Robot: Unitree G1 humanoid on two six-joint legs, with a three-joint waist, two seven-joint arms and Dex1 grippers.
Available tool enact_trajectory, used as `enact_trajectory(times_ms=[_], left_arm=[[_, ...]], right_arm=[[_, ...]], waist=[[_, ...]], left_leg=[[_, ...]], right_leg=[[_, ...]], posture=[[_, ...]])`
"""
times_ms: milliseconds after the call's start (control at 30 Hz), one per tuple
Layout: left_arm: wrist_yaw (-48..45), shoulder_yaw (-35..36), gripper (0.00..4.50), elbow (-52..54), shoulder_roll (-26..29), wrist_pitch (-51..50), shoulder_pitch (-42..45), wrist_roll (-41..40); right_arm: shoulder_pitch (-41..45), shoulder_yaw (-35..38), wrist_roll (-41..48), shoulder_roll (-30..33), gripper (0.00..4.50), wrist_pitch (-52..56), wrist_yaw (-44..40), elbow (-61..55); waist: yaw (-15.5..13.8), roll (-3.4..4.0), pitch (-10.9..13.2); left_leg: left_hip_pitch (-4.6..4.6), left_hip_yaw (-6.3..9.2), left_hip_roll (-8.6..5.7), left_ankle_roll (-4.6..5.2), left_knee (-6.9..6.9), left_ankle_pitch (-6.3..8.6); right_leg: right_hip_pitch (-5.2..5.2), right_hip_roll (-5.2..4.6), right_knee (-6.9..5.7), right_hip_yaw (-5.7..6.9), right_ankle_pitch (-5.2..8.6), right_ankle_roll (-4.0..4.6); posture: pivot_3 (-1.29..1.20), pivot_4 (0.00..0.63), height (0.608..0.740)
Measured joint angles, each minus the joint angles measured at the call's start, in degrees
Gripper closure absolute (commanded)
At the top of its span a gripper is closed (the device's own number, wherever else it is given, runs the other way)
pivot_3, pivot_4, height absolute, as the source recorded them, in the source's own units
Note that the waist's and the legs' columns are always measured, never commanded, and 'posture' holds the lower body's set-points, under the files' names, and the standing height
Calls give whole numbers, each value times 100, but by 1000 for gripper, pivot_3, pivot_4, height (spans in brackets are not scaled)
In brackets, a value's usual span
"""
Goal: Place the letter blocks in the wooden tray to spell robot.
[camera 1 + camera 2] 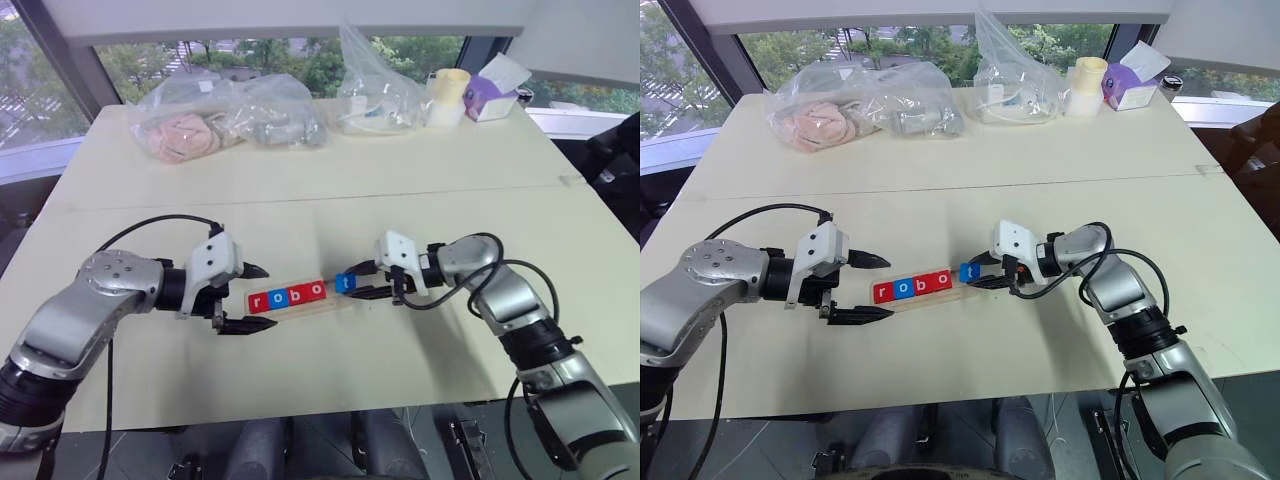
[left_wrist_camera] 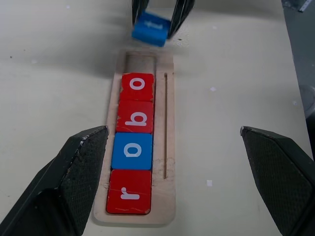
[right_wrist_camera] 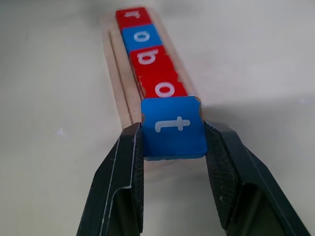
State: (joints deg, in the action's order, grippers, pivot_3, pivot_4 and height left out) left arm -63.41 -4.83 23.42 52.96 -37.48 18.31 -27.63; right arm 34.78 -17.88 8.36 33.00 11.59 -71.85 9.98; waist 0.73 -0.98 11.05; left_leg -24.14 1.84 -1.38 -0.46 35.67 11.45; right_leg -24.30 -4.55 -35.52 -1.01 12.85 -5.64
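From the head, the right gripper (image 1: 372, 281) clamps the blue t block (image 1: 345, 283) just off the wooden tray (image 1: 300, 307)'s empty right end; its wrist view looks straight down the tray's length; the left gripper (image 1: 243, 297) waits open.

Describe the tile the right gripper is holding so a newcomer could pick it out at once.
On the pale table, find the wooden tray lying between the two grippers. Four tiles sit in it: r, o, b, o. The blue t tile is pinched in the right gripper at the tray's empty end, the one tile not yet seated.
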Motion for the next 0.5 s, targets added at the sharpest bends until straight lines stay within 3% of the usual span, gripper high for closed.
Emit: enact_trajectory(times_ms=[500], left_arm=[[268,12,0,179,-67,-219,-68,-58]], right_arm=[[831,-430,-590,-534,3353,-1001,-511,1612]], waist=[[25,0,0]], left_leg=[[4,1,1,0,-1,0]], right_leg=[[-1,4,-10,0,-1,-2]], posture=[[0,150,740]])
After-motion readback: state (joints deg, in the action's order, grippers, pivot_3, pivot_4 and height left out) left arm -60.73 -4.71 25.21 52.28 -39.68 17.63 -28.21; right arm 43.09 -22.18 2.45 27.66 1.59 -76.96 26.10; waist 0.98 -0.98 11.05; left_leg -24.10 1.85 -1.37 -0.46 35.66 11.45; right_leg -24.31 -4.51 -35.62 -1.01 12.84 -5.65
